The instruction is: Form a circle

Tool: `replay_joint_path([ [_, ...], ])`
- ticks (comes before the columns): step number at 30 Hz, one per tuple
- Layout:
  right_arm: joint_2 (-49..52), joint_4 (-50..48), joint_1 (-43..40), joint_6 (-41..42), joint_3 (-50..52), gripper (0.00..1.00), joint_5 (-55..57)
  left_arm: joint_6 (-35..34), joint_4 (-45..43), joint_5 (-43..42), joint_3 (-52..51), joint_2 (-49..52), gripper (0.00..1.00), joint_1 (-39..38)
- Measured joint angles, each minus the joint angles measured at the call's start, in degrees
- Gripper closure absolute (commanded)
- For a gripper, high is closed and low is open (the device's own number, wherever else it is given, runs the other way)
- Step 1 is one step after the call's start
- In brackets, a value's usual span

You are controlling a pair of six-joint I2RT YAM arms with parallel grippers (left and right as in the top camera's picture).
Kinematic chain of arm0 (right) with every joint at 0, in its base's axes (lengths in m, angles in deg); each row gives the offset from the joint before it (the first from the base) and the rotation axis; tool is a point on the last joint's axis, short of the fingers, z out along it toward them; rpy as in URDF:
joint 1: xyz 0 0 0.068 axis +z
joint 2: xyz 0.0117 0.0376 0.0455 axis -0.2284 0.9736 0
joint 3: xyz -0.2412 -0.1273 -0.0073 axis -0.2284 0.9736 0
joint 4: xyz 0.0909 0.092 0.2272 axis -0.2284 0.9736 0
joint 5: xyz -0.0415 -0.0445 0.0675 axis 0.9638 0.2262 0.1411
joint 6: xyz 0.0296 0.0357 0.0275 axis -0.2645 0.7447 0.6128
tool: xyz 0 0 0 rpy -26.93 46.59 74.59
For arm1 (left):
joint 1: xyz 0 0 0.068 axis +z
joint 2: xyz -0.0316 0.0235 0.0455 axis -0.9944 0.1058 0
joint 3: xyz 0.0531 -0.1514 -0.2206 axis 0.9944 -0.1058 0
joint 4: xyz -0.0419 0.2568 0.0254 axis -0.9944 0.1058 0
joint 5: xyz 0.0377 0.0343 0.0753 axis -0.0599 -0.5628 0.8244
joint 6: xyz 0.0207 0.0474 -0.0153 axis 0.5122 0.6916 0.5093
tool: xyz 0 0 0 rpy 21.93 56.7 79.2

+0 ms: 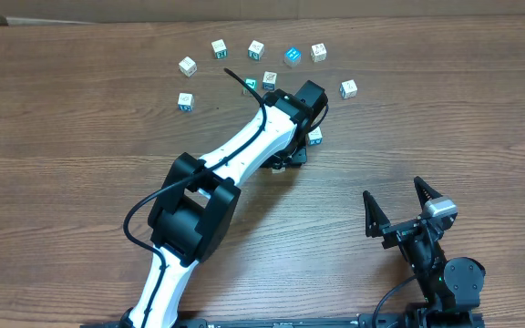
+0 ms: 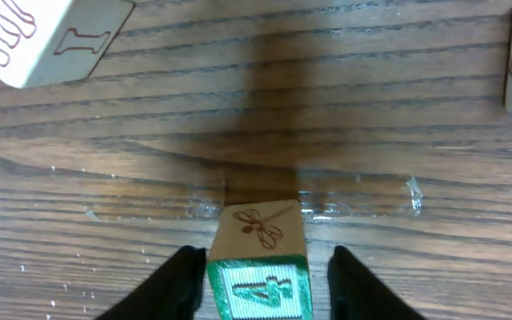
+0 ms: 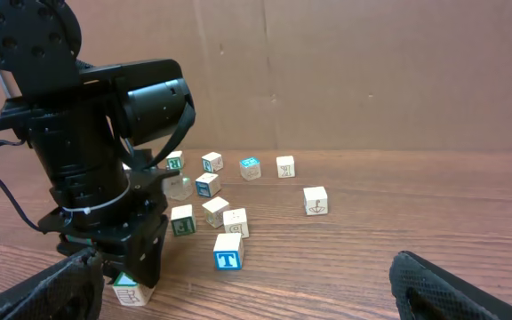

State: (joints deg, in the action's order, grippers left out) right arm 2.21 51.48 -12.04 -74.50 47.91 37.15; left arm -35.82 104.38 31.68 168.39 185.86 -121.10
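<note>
My left gripper (image 2: 265, 286) has its fingers apart astride the green "4" cube (image 2: 258, 267), faces square to the pads, one pad against it or nearly so and a sliver of wood showing at the other, so I judge it not clamped. It sits on the near side of the unfinished circle (image 1: 256, 49), whose arc lies straight ahead. The right gripper (image 1: 392, 187) is parked wide open and well apart, so the left arm is nearer. I count ten cubes in the open overhead, so at least eleven with this one.
</note>
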Motion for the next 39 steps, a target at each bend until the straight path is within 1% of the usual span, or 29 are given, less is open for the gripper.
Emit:
replay_joint_path([
  [6, 0.0, 0.0, 0.0, 0.0, 0.0, 0.0, 0.0, 0.0, -0.1, -0.3, 0.0, 0.1, 0.62, 0.0],
  [12, 0.0, 0.0, 0.0, 0.0, 0.0, 0.0, 0.0, 0.0, -0.1, -0.7, 0.0, 0.1, 0.67, 0.0],
  [20, 0.0, 0.0, 0.0, 0.0, 0.0, 0.0, 0.0, 0.0, -0.3, -0.9, 0.0, 0.1, 0.68, 0.0],
  [32, 0.0, 0.0, 0.0, 0.0, 0.0, 0.0, 0.0, -3.0, 0.2, -0.9, 0.0, 0.1, 0.69, 0.0],
  [34, 0.0, 0.0, 0.0, 0.0, 0.0, 0.0, 0.0, -3.3, 0.2, -0.9, 0.0, 0.1, 0.66, 0.0],
  [35, 0.0, 0.0, 0.0, 0.0, 0.0, 0.0, 0.0, -3.4, 0.2, -0.9, 0.0, 0.1, 0.63, 0.0],
  [36, 0.0, 0.0, 0.0, 0.0, 0.0, 0.0, 0.0, -3.4, 0.2, -0.9, 0.0, 0.1, 0.59, 0.0],
  [38, 0.0, 0.0, 0.0, 0.0, 0.0, 0.0, 0.0, -3.7, 0.2, -0.9, 0.0, 0.1, 0.48, 0.0],
  [39, 0.0, 0.0, 0.0, 0.0, 0.0, 0.0, 0.0, -3.7, 0.2, -0.9, 0.0, 0.1, 0.45, 0.0],
])
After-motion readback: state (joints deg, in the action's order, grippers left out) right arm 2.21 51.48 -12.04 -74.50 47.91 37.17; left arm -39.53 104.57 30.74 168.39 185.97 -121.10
